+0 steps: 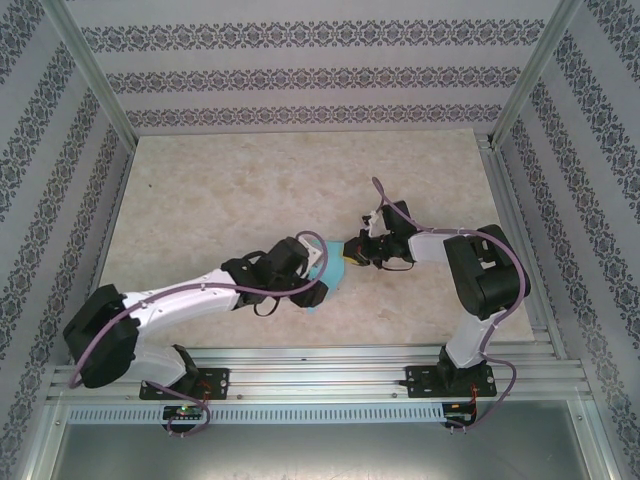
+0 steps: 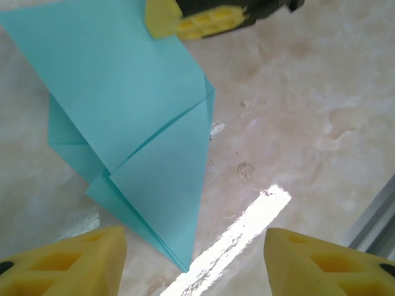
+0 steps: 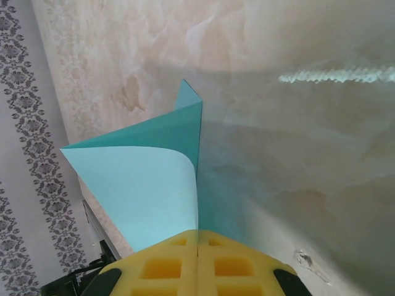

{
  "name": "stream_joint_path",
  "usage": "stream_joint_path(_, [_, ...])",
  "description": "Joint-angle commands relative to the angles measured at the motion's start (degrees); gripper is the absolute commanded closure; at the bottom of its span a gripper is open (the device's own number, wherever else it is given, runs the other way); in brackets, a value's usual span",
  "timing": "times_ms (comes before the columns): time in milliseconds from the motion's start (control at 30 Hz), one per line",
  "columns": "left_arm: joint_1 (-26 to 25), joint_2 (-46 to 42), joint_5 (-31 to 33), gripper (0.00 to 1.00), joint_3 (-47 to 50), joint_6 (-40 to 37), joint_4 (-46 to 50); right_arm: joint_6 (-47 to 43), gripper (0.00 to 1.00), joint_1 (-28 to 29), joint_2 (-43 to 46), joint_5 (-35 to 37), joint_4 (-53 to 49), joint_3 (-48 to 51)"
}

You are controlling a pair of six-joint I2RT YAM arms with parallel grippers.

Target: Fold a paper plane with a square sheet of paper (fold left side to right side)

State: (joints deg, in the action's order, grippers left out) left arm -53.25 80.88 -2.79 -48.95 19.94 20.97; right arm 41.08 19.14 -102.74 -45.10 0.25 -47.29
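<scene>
Your left arm and right arm came together over the table at the part-folded sheet of paper. That sheet lay just ahead of your left gripper, its point aimed back between the wide-spread fingers and its long axis running away toward your right gripper, which was clamped on the far edge, curling it upward.

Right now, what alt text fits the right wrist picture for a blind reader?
The right tool pinches a folded turquoise paper between its yellow fingers, with a curled flap raised off the beige marbled table. A patterned wall runs down the left.
</scene>
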Motion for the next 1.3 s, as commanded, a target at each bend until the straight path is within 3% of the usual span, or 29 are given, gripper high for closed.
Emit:
stream_joint_path(0, [-2.6, 5.1, 6.4, 0.38, -4.6, 0.1, 2.2, 0.8, 1.0, 1.1, 2.1, 1.7, -3.3, -2.5])
stream_joint_path(300, [-5.4, 13.8, 12.4, 0.3, -9.0, -0.3, 2.3, 1.6, 1.0, 2.3, 1.0, 1.5, -4.6, -4.9])
stream_joint_path(633, [-5.6, 18.8, 17.2, 0.36, -9.9, 0.9, 2.8, 1.6, 1.0, 2.9, 0.0, 1.5, -4.8, -5.4])
stream_joint_path(933, [-5.4, 20.1, 18.8, 0.54, -8.9, 2.4, 2.2, 1.0, 1.0, 3.4, -0.9, 1.5, -5.8, -6.4])
stream_joint_path(1267, [-3.2, 18.0, 14.0, 0.83, -5.8, 4.2, -2.1, -1.1, 0.93, 3.4, -0.7, 2.0, -8.3, -7.5])
